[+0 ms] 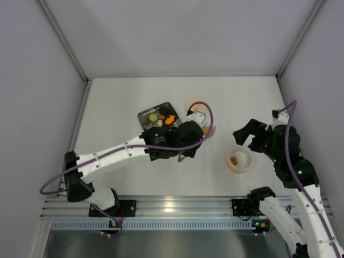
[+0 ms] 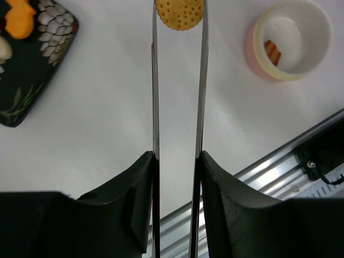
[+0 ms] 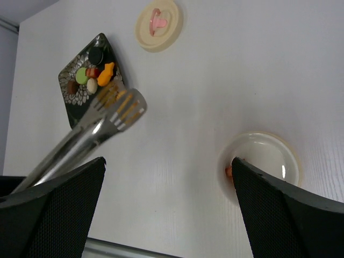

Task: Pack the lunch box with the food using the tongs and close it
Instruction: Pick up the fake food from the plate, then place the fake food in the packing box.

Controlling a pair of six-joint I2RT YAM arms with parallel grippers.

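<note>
My left gripper (image 1: 185,141) (image 2: 177,158) is shut on the tongs (image 2: 154,80) (image 1: 210,132) (image 3: 102,126). The two thin metal arms pinch a round yellow biscuit (image 2: 179,13) above the table, between plate and lunch box. The lunch box (image 1: 240,159) (image 2: 290,40) (image 3: 263,161) stands uncovered with two orange-red pieces of food (image 2: 273,51) inside. Its cream lid (image 1: 196,105) (image 3: 158,24) lies flat farther back. More food (image 1: 161,118) (image 3: 94,75) sits on the dark plate (image 1: 148,115) (image 2: 27,80) (image 3: 72,94). My right gripper (image 1: 248,137) (image 3: 167,161) hangs open and holds nothing, just behind the lunch box.
The aluminium rail (image 1: 177,207) (image 2: 279,161) with the arm bases runs along the near edge. Grey walls (image 1: 32,107) enclose the white table on the left, back and right. The left arm's purple cable (image 1: 207,121) loops over the tongs.
</note>
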